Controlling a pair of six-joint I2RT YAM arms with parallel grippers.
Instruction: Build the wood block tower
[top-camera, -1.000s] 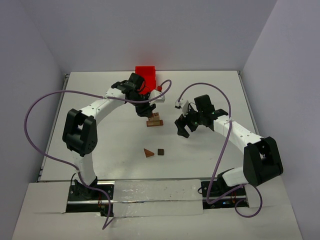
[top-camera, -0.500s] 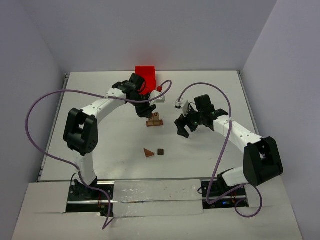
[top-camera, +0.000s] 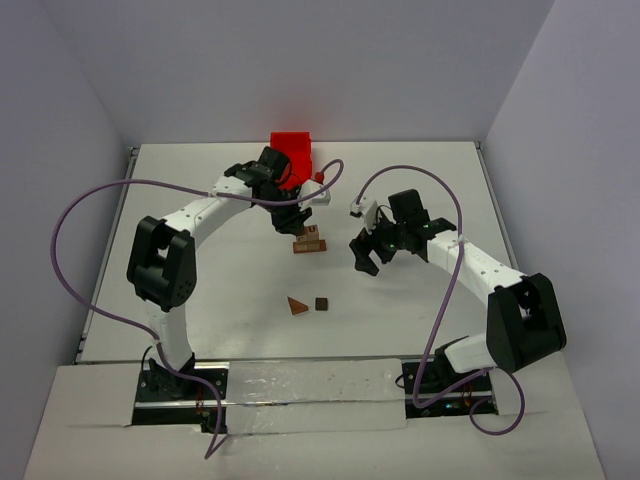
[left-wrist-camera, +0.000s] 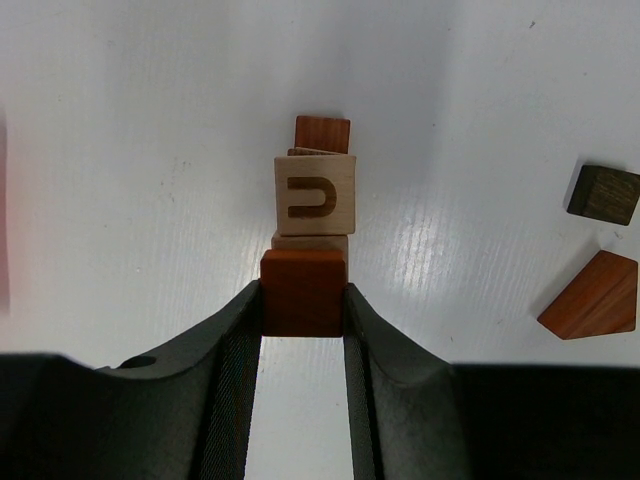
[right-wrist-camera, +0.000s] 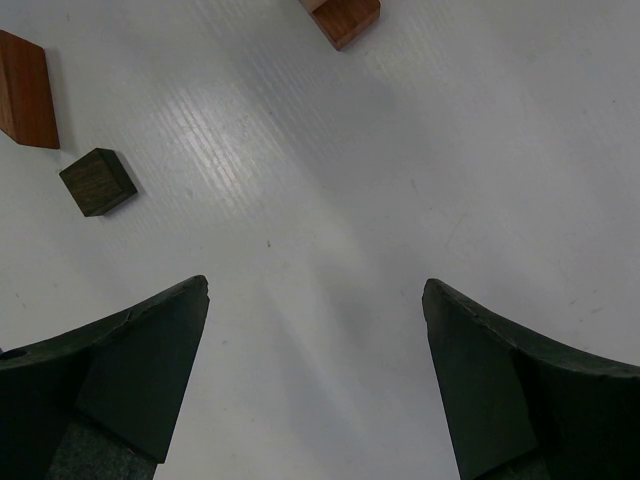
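Clamping a reddish-brown square wooden block (left-wrist-camera: 302, 305) between its two dark fingers (left-wrist-camera: 225, 380), the left hand (left-wrist-camera: 303, 288) hangs low over the wood block tower (left-wrist-camera: 314, 192) near the middle of the white tabletop (left-wrist-camera: 130, 150). In the left wrist view the tower's top piece is a light tan block bearing a dark U-shaped mark. A reddish-brown block shows just beyond it, and the edge of another tan block shows on its near side, right against the held block. Whether the held block already rests on the stack or hangs just above it cannot be told.

From the top camera the tower (top-camera: 309, 241) stands between the two hands, directly under the left hand's (top-camera: 295, 226) fingertips. The right hand (top-camera: 365, 256) sits to the right of the tower, near it but not touching. Its fingers are spread wide with nothing between them, and the right wrist view shows only bare tabletop in the gap.

A reddish-brown wooden wedge (top-camera: 297, 306) and a dark brown wooden cube (top-camera: 322, 303) lie side by side closer to the arm bases, apart from the tower. A red plastic bin (top-camera: 293, 153) stands at the far edge behind the left arm.
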